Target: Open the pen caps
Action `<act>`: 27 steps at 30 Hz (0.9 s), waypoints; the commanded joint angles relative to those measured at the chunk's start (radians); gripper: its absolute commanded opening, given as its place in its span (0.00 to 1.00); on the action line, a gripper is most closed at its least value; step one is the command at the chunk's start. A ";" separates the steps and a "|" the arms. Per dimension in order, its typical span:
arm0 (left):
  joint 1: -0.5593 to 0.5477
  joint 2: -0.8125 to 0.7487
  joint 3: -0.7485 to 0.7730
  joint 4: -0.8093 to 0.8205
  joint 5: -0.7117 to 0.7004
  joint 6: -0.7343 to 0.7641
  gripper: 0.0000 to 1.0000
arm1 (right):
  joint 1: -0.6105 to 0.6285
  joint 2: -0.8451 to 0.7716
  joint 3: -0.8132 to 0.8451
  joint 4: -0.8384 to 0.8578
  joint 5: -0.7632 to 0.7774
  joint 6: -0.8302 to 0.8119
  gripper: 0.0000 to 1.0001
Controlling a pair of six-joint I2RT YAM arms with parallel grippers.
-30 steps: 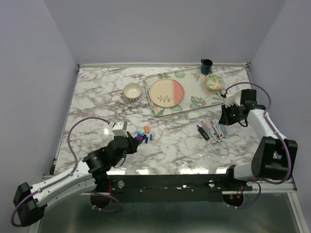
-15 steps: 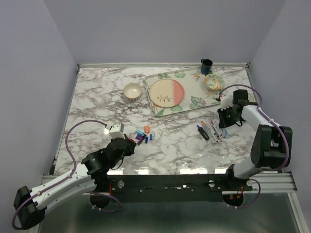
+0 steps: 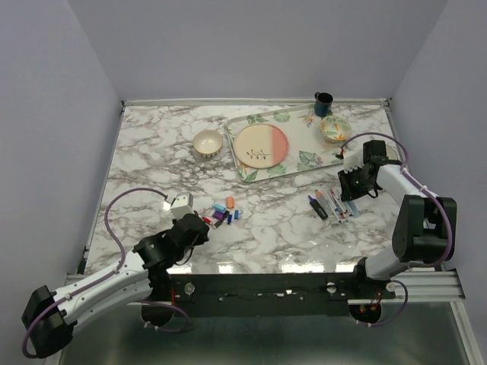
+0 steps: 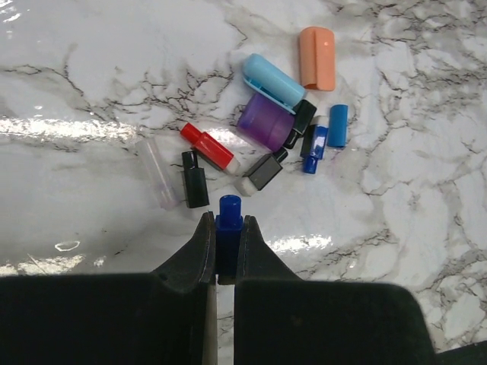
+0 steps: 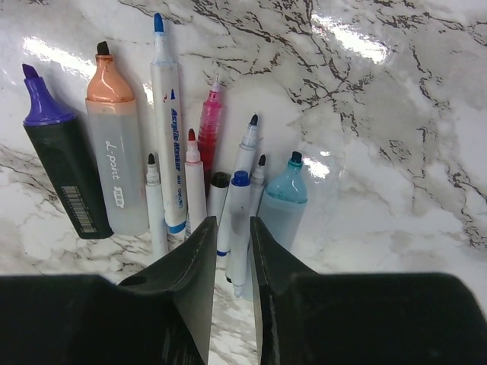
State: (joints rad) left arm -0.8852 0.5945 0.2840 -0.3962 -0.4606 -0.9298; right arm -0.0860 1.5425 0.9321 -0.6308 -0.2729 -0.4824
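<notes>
My left pincer [image 4: 227, 225] clamps a blue cap [image 4: 229, 207], held low, likely to join the loose caps [image 4: 274, 114] at 12 o'clock on the worktop [image 4: 418, 228]. My right pincer [image 5: 232, 228] is parted and empty, pens [image 5: 167, 129] at 11 o'clock.

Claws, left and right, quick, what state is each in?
Left claw: closed on a blue cap.
Right claw: slightly open, holding nothing.

The scene is lit brightly and evenly from above, only faint soft shadows are cast, and white glare streaks are seen on the glossy surface [image 4: 426, 213] in both wrist views.
</notes>
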 commanded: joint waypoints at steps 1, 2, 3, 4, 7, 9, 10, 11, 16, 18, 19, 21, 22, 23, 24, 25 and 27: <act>0.034 0.042 0.029 -0.016 -0.047 -0.029 0.00 | 0.005 -0.056 0.019 -0.004 0.003 -0.001 0.31; 0.055 0.051 0.030 -0.013 -0.046 -0.029 0.00 | 0.005 -0.088 0.017 -0.003 -0.003 -0.002 0.31; 0.067 0.068 0.033 -0.009 -0.041 -0.027 0.00 | 0.003 -0.108 0.014 0.000 -0.018 -0.005 0.31; 0.084 0.080 0.037 0.006 -0.035 -0.020 0.00 | 0.005 -0.126 0.011 0.005 -0.029 -0.010 0.31; 0.153 0.149 0.046 0.049 0.005 -0.001 0.04 | 0.005 -0.197 -0.003 0.017 -0.061 -0.015 0.31; 0.187 0.210 0.064 0.074 0.026 0.025 0.05 | 0.005 -0.231 -0.013 0.023 -0.078 -0.018 0.31; 0.193 0.229 0.069 0.101 0.031 0.035 0.07 | 0.003 -0.239 -0.016 0.026 -0.081 -0.019 0.31; 0.201 0.247 0.078 0.114 0.034 0.052 0.09 | 0.005 -0.243 -0.018 0.028 -0.086 -0.021 0.31; 0.245 0.385 0.152 0.161 0.056 0.103 0.15 | 0.005 -0.242 -0.021 0.022 -0.095 -0.031 0.31; 0.252 0.441 0.178 0.163 0.056 0.117 0.15 | 0.003 -0.243 -0.019 0.020 -0.101 -0.033 0.31; 0.255 0.456 0.185 0.168 0.057 0.123 0.17 | 0.003 -0.243 -0.021 0.019 -0.100 -0.035 0.31; 0.262 0.496 0.195 0.175 0.057 0.131 0.21 | 0.005 -0.249 -0.021 0.019 -0.104 -0.035 0.31; 0.264 0.507 0.199 0.184 0.060 0.140 0.23 | 0.005 -0.249 -0.021 0.019 -0.106 -0.035 0.31; 0.270 0.516 0.202 0.188 0.063 0.144 0.25 | 0.005 -0.249 -0.021 0.020 -0.106 -0.036 0.31; 0.272 0.539 0.211 0.189 0.066 0.151 0.25 | 0.005 -0.252 -0.021 0.017 -0.107 -0.036 0.31; 0.275 0.550 0.216 0.195 0.071 0.160 0.28 | 0.005 -0.251 -0.022 0.016 -0.109 -0.038 0.31; 0.282 0.580 0.231 0.200 0.085 0.170 0.31 | 0.003 -0.252 -0.021 0.016 -0.109 -0.038 0.31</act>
State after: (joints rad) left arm -0.6209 1.1202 0.4728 -0.2283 -0.4042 -0.8062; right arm -0.0860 1.2980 0.9260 -0.6205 -0.3565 -0.5049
